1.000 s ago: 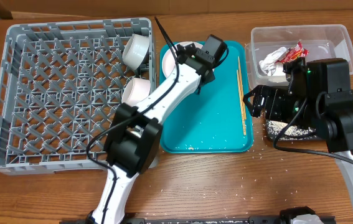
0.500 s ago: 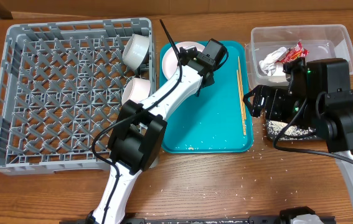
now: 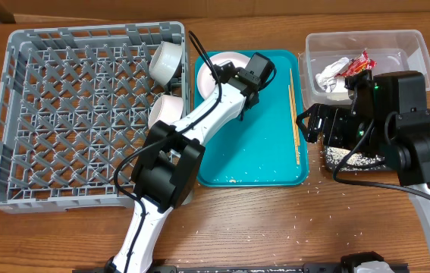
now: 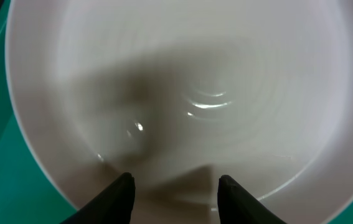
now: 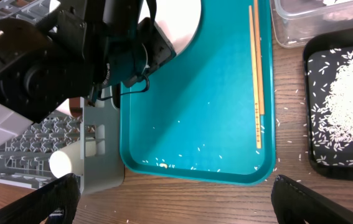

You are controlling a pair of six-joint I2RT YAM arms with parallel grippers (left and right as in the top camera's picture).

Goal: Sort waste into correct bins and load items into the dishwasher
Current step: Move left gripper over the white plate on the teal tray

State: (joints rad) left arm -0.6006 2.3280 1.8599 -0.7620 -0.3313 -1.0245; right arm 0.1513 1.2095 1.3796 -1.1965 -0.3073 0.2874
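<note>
A round white dish (image 3: 208, 73), bowl-like, lies at the far end of the teal tray (image 3: 260, 144). It fills the left wrist view (image 4: 182, 81). My left gripper (image 3: 230, 76) hangs just over its inside, jaws (image 4: 175, 186) open and empty. The chopsticks (image 3: 294, 114) lie along the tray's right side and show in the right wrist view (image 5: 256, 74). My right gripper (image 3: 311, 125) is wide open and empty (image 5: 176, 199), raised between the teal tray and the black tray (image 3: 351, 159). Two white vessels (image 3: 167, 61) (image 3: 165, 110) rest at the grey rack's (image 3: 70, 114) right edge.
The clear tub (image 3: 419, 45) at the back right holds the red wrapper (image 3: 360, 62) and white napkin (image 3: 328, 73). The black tray (image 5: 310, 124) holds rice (image 5: 344, 106). Loose rice grains dot the teal tray (image 5: 195, 112) and the wooden table in front.
My left gripper has moved down toward the white dish, and its cable has swung. The right arm has not moved.
</note>
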